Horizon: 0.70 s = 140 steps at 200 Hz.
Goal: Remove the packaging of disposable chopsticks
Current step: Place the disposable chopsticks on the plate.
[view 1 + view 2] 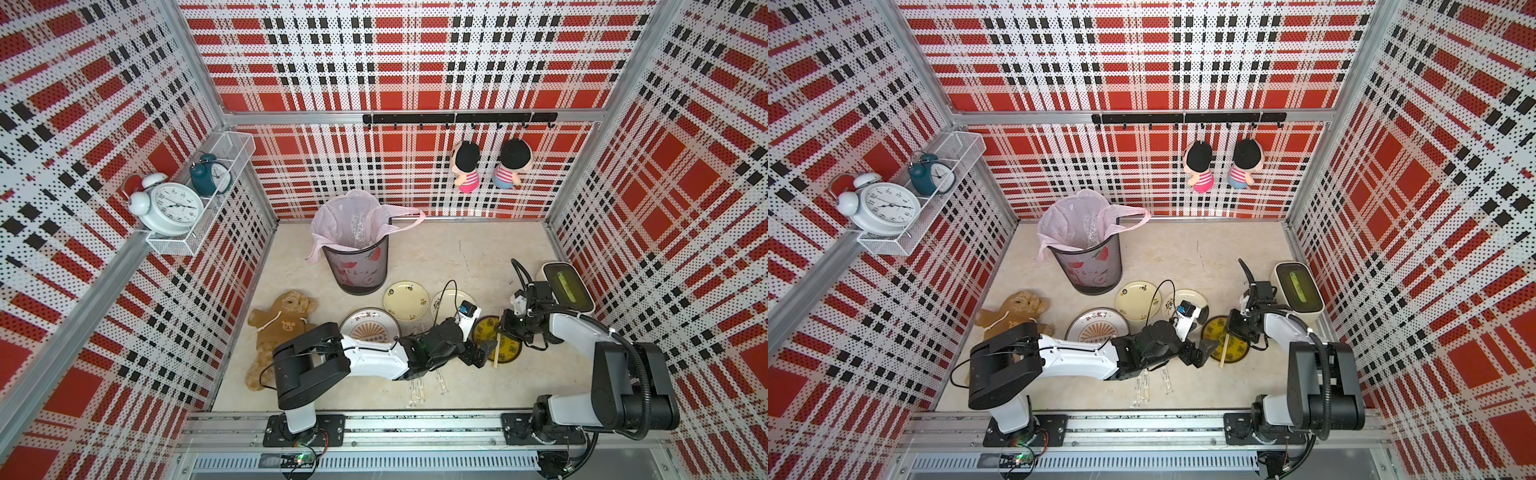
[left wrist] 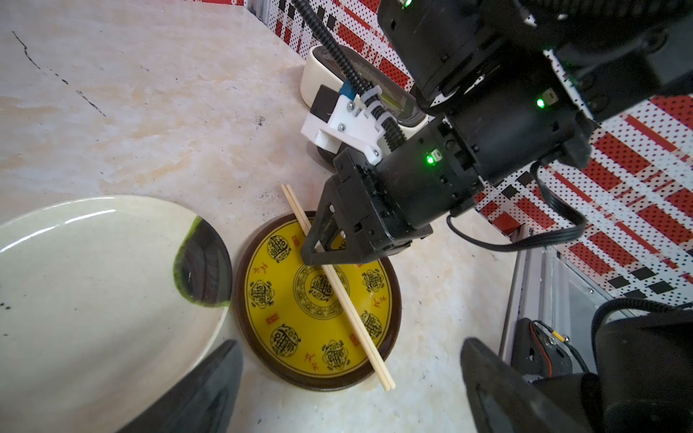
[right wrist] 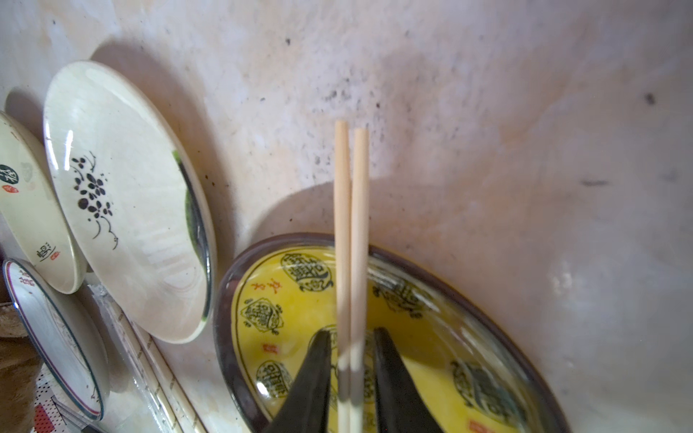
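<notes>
The disposable chopsticks [image 1: 497, 353], one bare pair, lie across the yellow plate [image 1: 512, 353] in a top view, with both ends past its rim. The right end effector [image 1: 505, 328] sits over them, and the left end effector [image 1: 478, 353] hangs just beside the plate. Under the left arm, packaging [image 1: 417, 390] with sticks inside lies on the desk [image 1: 478, 257], so more pairs look unfinished. A careless sweep of that arm could scatter them. Both top views show clear wrap inside the bin [image 1: 1092, 274].

In the left wrist view the bare pair [image 2: 352, 318] rests flat on the yellow plate [image 2: 296, 330], and the right end effector [image 2: 322, 247] straddles it near one end. The left end effector [image 2: 350, 341] is spread wide and holds nothing. Its fingers [image 2: 225, 375] hang well above the desk, clear of the sticks, but a low nudge could flick the pair off the rim or against the white plate [image 2: 93, 281].

In the right wrist view the right end effector [image 3: 350, 331] stands narrowly apart, with a thin gap on each side of the sticks [image 3: 350, 225]. I judge they are not gripped. If it rises crooked, a pad could drag one stick, which would split the pair or roll it off the yellow plate [image 3: 300, 300]. A sleeved pair [image 3: 157, 367] lies nearby on the desk. Its glossy packaging will likely slip under a shallow pinch.
</notes>
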Each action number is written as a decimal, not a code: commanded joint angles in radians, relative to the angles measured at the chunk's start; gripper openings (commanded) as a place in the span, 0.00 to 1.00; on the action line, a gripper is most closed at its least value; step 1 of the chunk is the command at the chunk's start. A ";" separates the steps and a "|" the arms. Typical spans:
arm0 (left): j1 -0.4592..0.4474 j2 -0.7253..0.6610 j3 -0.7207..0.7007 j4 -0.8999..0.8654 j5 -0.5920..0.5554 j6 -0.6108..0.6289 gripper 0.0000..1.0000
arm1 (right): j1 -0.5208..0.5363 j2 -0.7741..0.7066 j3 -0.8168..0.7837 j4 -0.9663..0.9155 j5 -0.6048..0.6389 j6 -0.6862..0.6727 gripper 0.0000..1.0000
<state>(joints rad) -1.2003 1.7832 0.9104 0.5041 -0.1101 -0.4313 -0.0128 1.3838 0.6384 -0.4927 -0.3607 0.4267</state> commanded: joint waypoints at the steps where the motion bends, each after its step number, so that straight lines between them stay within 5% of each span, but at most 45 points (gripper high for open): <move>1: 0.004 -0.026 -0.019 0.021 -0.018 -0.001 0.94 | 0.011 -0.045 0.015 -0.017 0.018 -0.006 0.29; 50: 0.002 -0.083 -0.059 0.021 -0.064 0.002 0.96 | 0.039 -0.160 0.010 -0.030 0.074 0.018 0.50; 68: 0.003 -0.124 -0.092 0.021 -0.099 0.002 1.00 | 0.065 -0.231 0.010 -0.029 0.097 0.030 0.69; 84: 0.002 -0.175 -0.130 0.032 -0.125 0.002 0.98 | 0.107 -0.311 0.019 -0.039 0.135 0.036 0.99; 140: 0.018 -0.436 -0.312 0.062 -0.222 0.000 0.98 | 0.350 -0.512 0.020 -0.021 0.292 0.151 1.00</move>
<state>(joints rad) -1.1961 1.4578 0.6617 0.5327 -0.2718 -0.4313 0.2291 0.9310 0.6456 -0.5274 -0.1806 0.5045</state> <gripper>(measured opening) 0.983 0.998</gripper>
